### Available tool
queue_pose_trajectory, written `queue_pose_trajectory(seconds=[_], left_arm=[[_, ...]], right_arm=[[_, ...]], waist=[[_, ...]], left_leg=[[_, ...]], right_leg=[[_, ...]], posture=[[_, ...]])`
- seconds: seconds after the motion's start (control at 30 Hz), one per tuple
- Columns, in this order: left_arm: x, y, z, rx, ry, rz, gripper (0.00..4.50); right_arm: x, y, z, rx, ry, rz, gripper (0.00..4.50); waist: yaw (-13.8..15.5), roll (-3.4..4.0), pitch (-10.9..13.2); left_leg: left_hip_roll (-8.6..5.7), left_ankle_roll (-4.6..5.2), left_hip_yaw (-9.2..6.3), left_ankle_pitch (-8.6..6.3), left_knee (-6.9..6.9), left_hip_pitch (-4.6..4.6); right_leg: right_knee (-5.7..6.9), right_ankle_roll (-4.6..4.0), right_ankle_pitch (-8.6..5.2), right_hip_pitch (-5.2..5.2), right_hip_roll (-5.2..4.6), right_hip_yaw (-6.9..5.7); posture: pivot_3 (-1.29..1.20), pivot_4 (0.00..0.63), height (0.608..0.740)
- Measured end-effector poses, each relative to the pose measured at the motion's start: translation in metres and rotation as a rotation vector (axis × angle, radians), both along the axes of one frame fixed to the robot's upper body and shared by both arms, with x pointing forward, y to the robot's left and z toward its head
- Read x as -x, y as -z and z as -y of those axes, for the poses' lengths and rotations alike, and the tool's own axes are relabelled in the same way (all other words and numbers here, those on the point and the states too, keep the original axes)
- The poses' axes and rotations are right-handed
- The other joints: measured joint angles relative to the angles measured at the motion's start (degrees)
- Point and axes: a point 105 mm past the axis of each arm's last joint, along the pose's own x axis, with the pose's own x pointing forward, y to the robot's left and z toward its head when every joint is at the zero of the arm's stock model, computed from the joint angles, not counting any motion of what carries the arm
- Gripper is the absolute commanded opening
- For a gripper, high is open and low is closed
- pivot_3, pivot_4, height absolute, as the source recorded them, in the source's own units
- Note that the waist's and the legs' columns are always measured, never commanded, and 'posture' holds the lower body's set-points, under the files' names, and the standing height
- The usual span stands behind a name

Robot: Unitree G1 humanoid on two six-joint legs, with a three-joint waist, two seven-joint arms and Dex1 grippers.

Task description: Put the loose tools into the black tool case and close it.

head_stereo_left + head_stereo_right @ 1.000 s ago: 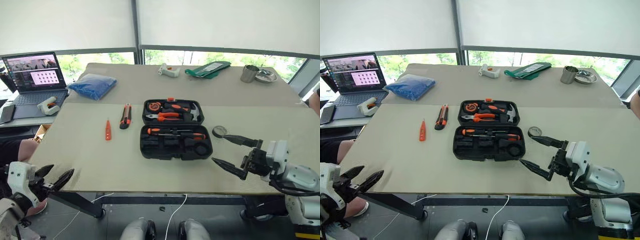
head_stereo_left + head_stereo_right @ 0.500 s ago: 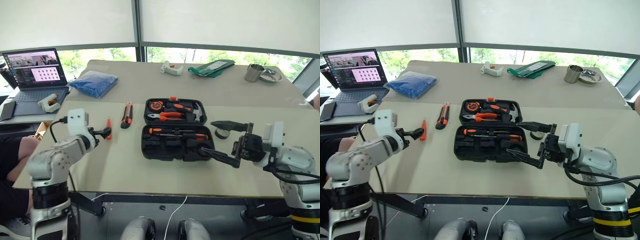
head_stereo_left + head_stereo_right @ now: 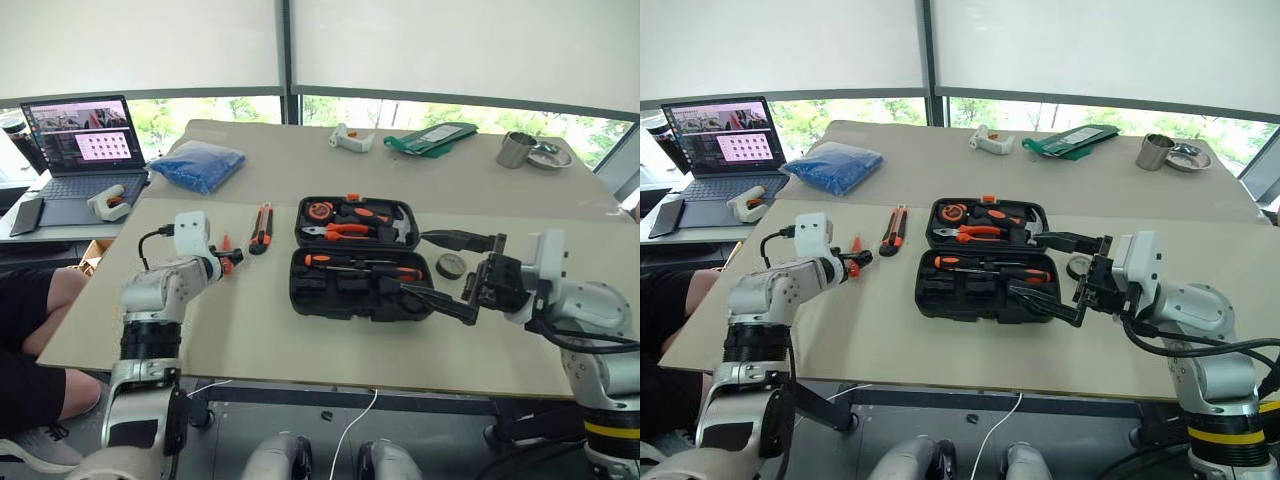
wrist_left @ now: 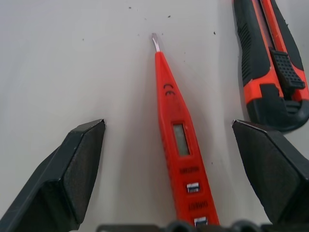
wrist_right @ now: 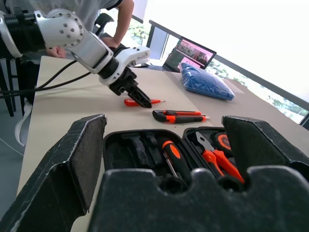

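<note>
**A:** Start nearest. What are the arms doing?

**B:** The right gripper [image 3: 447,273] hangs above the table [image 3: 300,340] at the right end of the black tool case [image 3: 357,258], its jaws spread wide and holding nothing. One finger reaches over the case's near right corner, the other sits higher, over the far half's right edge. The left gripper [image 4: 176,164] is low over the table on the left, jaws just as wide, with the slim orange tester screwdriver [image 4: 179,140] lying flat between its two fingers. Neither finger touches it.

**A:** And the case itself?

**B:** Open, lying flat in the middle of the table. Two orange-and-black-handled screwdrivers [image 3: 355,263] lie in the near half. The far half holds other orange-handled tools; pliers show, the rest I cannot make out.

**A:** What is loose?

**B:** The tester, with its tip pointing away from the gripper. Just beside it, toward the case, the orange-black utility knife [image 3: 261,225] lies roughly parallel. The small dark tape roll [image 3: 451,265] rests on the table just right of the case, between the right gripper's fingers as seen from the head.

**A:** Farther back?

**B:** A blue bag [image 3: 198,164] at the far left, a white glue gun [image 3: 349,138] and a green packet [image 3: 434,137] along the far edge, a metal cup [image 3: 516,149] with a small dish at the far right. Off to the left, a laptop [image 3: 76,145] stands open on a side desk with another glue gun [image 3: 108,201] beside it.
</note>
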Motion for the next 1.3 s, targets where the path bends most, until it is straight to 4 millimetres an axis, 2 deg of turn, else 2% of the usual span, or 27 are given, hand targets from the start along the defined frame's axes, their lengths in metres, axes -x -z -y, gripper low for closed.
queue_pose_trajectory(seconds=[0.07,0.27,0.33,0.6,0.7,0.73,0.8,0.83,0.87,0.93,1.0,1.03,1.1,1.17,1.3], left_arm=[[-0.002,0.002,-0.002,-0.018,-0.012,-0.003,3.44],[0.000,0.005,-0.007,-0.057,-0.005,0.000,1.12],[0.003,0.006,-0.009,-0.063,0.002,0.008,0.48],[0.021,0.005,-0.029,-0.118,0.196,0.091,0.48],[0.027,-0.016,-0.031,-0.140,0.383,0.186,0.48],[0.030,-0.027,-0.026,-0.168,0.481,0.223,0.48],[0.043,-0.051,0.001,-0.217,0.769,0.317,0.48],[0.049,-0.058,0.017,-0.229,0.889,0.340,0.48],[0.051,-0.059,0.023,-0.232,0.938,0.345,0.48],[0.062,-0.064,0.063,-0.257,1.205,0.349,0.48],[0.067,-0.061,0.087,-0.309,1.357,0.333,0.48],[0.066,-0.059,0.107,-0.349,1.441,0.336,0.48],[0.063,-0.055,0.134,-0.390,1.526,0.333,0.48],[0.058,-0.047,0.152,-0.420,1.575,0.311,0.48],[0.051,-0.030,0.167,-0.489,1.618,0.234,0.48]], right_arm=[[0.000,0.000,0.000,0.001,0.002,0.002,4.50],[-0.002,-0.006,0.006,0.021,0.027,0.024,4.50],[-0.001,-0.005,0.006,0.030,0.028,0.021,4.50],[-0.003,-0.009,0.020,0.038,0.093,0.034,4.50],[0.001,-0.003,0.029,0.041,0.122,0.005,4.50],[0.001,-0.002,0.032,0.044,0.131,0.000,4.50],[0.003,0.000,0.037,0.058,0.145,-0.014,4.50],[0.004,0.000,0.038,0.061,0.146,-0.015,4.50],[0.004,0.000,0.039,0.064,0.147,-0.016,4.50],[0.006,0.004,0.042,0.088,0.148,-0.036,4.50],[0.007,0.007,0.044,0.094,0.154,-0.052,4.50],[0.009,0.012,0.047,0.102,0.162,-0.078,4.50],[0.012,0.019,0.047,0.116,0.158,-0.119,4.50],[0.016,0.026,0.047,0.127,0.154,-0.147,4.50],[0.020,0.029,0.049,0.132,0.168,-0.167,4.50]], waist=[[-0.1,0.01,0.0],[0.0,0.01,0.0],[0.0,0.01,0.0],[-0.6,0.00,0.0],[-0.7,-0.15,0.1],[-0.7,-0.15,0.1],[-0.4,-0.12,0.1],[-0.2,-0.12,0.1],[-0.1,-0.12,0.1],[0.0,-0.12,0.1],[-0.2,-0.12,0.1],[-0.1,-0.12,0.1],[0.0,-0.12,0.1],[-0.3,-0.13,0.1],[-1.1,-0.12,0.1]], left_leg=[[-0.02,0.00,0.01,0.00,0.00,0.00],[-0.12,0.01,0.00,-0.01,0.00,0.00],[-0.15,0.04,0.00,-0.02,0.00,0.00],[-0.09,0.04,0.03,-0.02,-0.01,-0.03],[-0.04,0.03,0.03,-0.02,0.00,-0.19],[-0.05,0.03,0.03,-0.02,-0.01,-0.20],[-0.10,0.03,0.02,-0.03,-0.01,-0.21],[-0.11,0.03,0.02,-0.03,-0.01,-0.23],[-0.12,0.03,0.02,-0.03,-0.01,-0.24],[-0.12,0.03,0.02,-0.02,0.00,-0.34],[-0.11,0.04,0.03,-0.02,0.00,-0.37],[-0.10,0.05,0.01,-0.01,0.02,-0.41],[-0.07,0.08,0.00,-0.02,0.16,-0.58],[-0.06,0.20,-0.01,-0.07,0.31,-0.75],[0.25,0.72,-0.08,-0.36,0.86,-0.93]], right_leg=[[0.00,0.04,0.02,0.02,-0.03,0.01],[-0.06,0.09,0.05,0.07,-0.17,-0.07],[-0.09,0.11,0.06,0.09,-0.19,-0.07],[-0.11,0.10,0.05,0.00,-0.14,-0.07],[-0.12,0.09,0.04,-0.14,-0.17,-0.18],[-0.14,0.09,0.04,-0.14,-0.19,-0.20],[-0.23,-0.13,-0.09,-0.12,-0.27,-0.29],[-0.30,-0.25,-0.16,-0.09,-0.29,-0.31],[-0.33,-0.23,-0.16,-0.07,-0.30,-0.31],[-0.55,-0.06,-0.05,-0.03,-0.28,-0.38],[-0.72,0.07,0.03,0.03,-0.26,-0.40],[-0.77,0.19,0.14,0.06,-0.26,-0.47],[-0.83,0.34,0.35,0.13,-0.25,-0.55],[-0.83,0.40,0.41,0.07,-0.22,-0.57],[-0.76,0.40,0.41,0.10,-0.10,-1.02]], posture=[[0.00,0.150,0.740],[0.00,0.150,0.740],[0.00,0.150,0.740],[0.00,0.150,0.740],[0.00,0.150,0.740],[0.00,0.150,0.740],[0.00,0.150,0.740],[0.00,0.150,0.740],[0.00,0.150,0.740],[0.00,0.150,0.740],[0.00,0.150,0.740],[0.00,0.150,0.740],[0.00,0.150,0.740],[0.00,0.150,0.740],[0.00,0.150,0.740]])
